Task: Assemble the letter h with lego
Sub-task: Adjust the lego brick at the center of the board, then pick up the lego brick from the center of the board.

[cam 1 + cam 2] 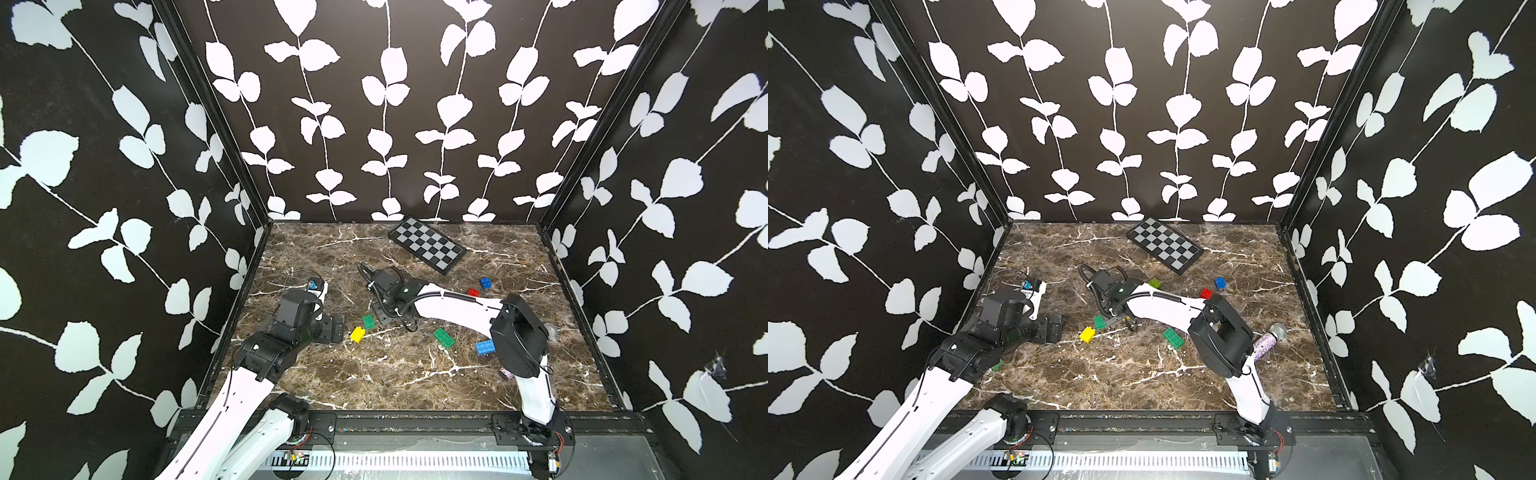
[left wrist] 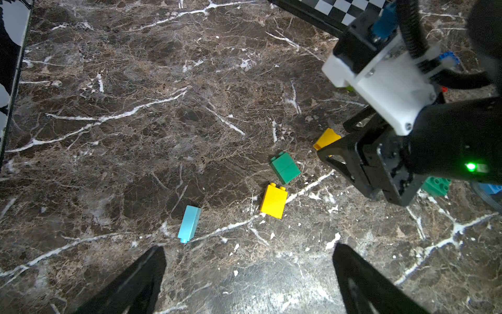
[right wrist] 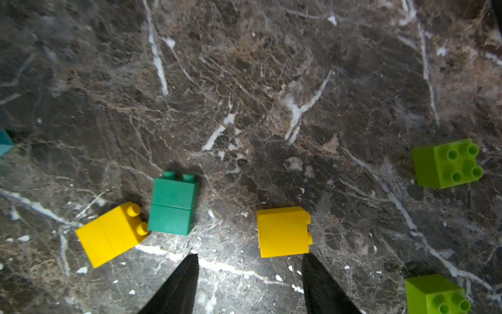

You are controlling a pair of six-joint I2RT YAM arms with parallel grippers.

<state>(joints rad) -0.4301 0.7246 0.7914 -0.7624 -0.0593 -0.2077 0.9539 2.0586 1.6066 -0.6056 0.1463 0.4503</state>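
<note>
- The lego is all lying loose on the marble table (image 1: 374,382), mostly around the middle and over toward the right side.
- The right arm (image 1: 453,309) reaches low across the middle of the table. The right jaws are apart, and in the right wrist view there's just bare marble between the right fingertips (image 3: 184,280).
- A lone yellow brick (image 3: 284,232) lies on its side right at the tip of one of those fingers, just past it and not between the two.
- Just beside that there's a green brick (image 3: 173,205), also on its side. A second yellow brick (image 3: 112,235) is tipped over with its studs right up against the green one.
- Off on the other side of the lone yellow one, studs up, sit one lime brick (image 3: 448,163) and the other lime brick (image 3: 434,296).
- The left arm (image 1: 241,399) sits back near the table's left edge. The left jaws are wide apart with nothing in them, left fingertips (image 2: 141,277) over bare table.
- A pale blue brick (image 2: 190,224) lies on its side just ahead of one left fingertip, not touching it.
- Toward the right in a top view there's a long dark green brick (image 1: 444,337). Near it is a long blue brick (image 1: 485,347), partly hidden behind the right arm's elbow.
- Further back, a red brick (image 1: 473,292) and a small blue brick (image 1: 485,283) sit near each other.
- A checkered board (image 1: 426,245) lies flat at the back of the table, apart from the bricks.
- A glittery purple microphone (image 1: 1268,338) lies near the right edge, behind the right arm.
</note>
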